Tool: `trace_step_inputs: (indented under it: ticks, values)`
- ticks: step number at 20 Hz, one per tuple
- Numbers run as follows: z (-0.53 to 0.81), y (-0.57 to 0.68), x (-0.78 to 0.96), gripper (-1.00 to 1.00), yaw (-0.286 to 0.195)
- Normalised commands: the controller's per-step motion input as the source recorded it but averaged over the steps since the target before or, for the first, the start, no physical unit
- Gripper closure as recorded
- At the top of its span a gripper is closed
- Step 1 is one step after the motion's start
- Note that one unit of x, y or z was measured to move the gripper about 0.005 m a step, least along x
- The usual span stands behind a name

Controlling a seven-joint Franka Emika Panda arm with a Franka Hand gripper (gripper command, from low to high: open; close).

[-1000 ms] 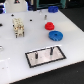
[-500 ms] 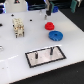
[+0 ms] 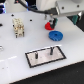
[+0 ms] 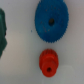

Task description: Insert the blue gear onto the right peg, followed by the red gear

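In the exterior view the blue gear (image 3: 56, 35) lies flat on the white table, with the smaller red gear (image 3: 48, 26) just behind it. My gripper (image 3: 51, 20) hangs right above the red gear; its fingers are too blurred to show their state. Nearer the front sits the black-rimmed white plate (image 3: 59, 54) with two thin pins, the right peg (image 3: 50, 49) being the one toward the exterior view's right. The wrist view looks straight down on the blue gear (image 4: 51, 21) and the red gear (image 4: 48, 61), side by side and apart. A finger shows at the left edge there.
A beige and dark blocky object (image 3: 19, 27) stands at the exterior view's left. The plate's left-hand pin (image 3: 36, 54) rises beside the right peg. A dark green shape (image 4: 2, 35) sits at the edge of the wrist view.
The arm has come down from the back edge to just over the two gears. Gears and plate have not moved.
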Motion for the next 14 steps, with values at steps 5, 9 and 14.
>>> trace_step_inputs:
  ticks: [5,9,14]
  values:
    - [-0.46,0.03,-0.22,-1.00,0.000]
    - [-0.43,-0.13,-0.28,-1.00,0.000]
    - [-0.38,-0.12,-0.34,-1.00,0.000]
